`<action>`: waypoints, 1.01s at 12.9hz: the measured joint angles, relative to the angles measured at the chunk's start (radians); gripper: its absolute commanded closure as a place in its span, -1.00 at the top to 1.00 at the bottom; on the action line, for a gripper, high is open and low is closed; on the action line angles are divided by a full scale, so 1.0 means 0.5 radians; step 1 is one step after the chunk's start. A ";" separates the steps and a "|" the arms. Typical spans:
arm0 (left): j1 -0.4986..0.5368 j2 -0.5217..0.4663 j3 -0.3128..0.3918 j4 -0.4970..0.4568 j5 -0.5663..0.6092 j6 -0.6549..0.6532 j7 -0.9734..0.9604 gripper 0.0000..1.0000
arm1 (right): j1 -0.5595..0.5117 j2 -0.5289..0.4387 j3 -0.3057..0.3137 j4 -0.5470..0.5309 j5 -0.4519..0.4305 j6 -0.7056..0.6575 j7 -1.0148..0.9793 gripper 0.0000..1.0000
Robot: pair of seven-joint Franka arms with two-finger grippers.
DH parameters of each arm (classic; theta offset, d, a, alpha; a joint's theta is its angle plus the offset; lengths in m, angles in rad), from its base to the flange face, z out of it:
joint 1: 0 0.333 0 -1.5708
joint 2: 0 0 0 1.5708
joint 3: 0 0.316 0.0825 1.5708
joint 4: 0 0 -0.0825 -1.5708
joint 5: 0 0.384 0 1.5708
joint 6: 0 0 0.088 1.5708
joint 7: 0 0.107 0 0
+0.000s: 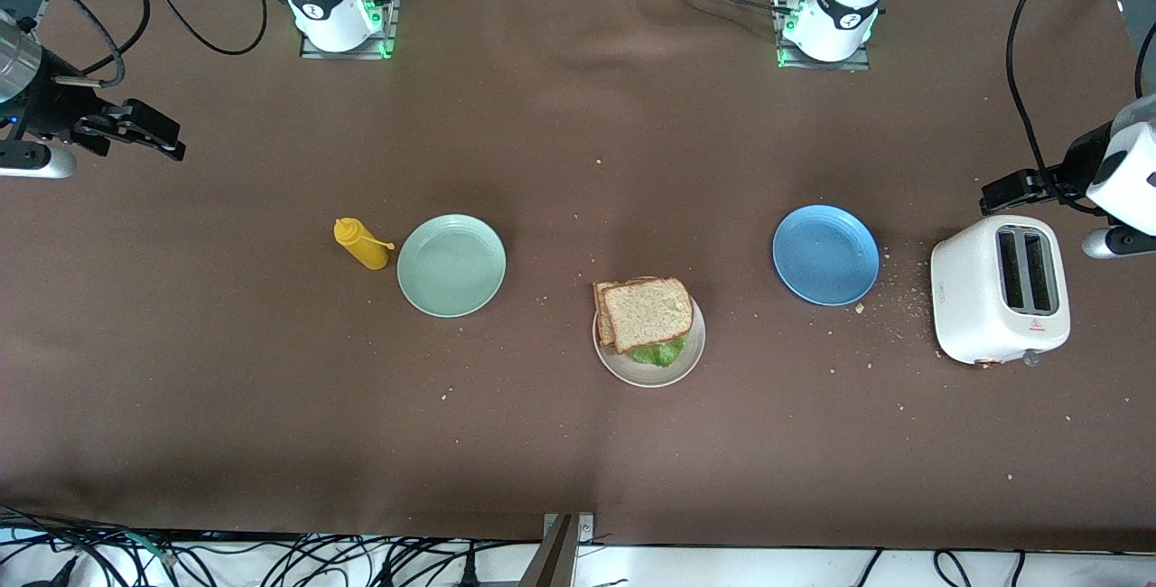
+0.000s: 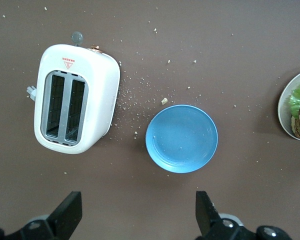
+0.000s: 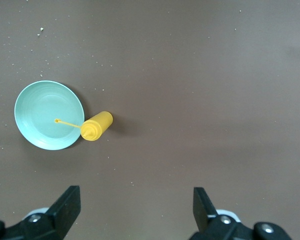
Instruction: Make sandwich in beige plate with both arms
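Beige plate [image 1: 686,361]: holds my finished sandwich [image 1: 647,313], bread over lettuce, midway between the other plates.
My left gripper [image 2: 137,215]: spread wide, empty, near the toaster [image 1: 1000,288].
My right gripper [image 3: 135,212]: spread wide, empty, parked at its table end.
Left to do: nothing, I judge.

— What stands below the left tool [image 2: 137,215]?
— The toaster [image 2: 74,97] and blue plate [image 2: 182,138], apart, bare desk [image 2: 215,55] between.
— Below the right tool [image 3: 135,212]?
— A mustard bottle [image 3: 96,126] beside the mint-green plate [image 3: 45,107]; open desk elsewhere.
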 measured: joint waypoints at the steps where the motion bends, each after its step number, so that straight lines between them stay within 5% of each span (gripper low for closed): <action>1: 0.086 0.000 -0.101 0.000 0.000 0.000 0.000 1.00 | 0.000 0.000 0.000 0.000 0.000 0.000 0.000 1.00; 4: 0.337 0.000 -0.372 0.000 0.000 0.002 -0.002 1.00 | 0.000 0.000 0.000 0.000 0.000 0.000 0.000 1.00; 13: 0.373 0.000 -0.389 0.000 0.000 0.019 -0.002 1.00 | 0.000 0.000 0.000 0.000 0.000 0.000 0.000 1.00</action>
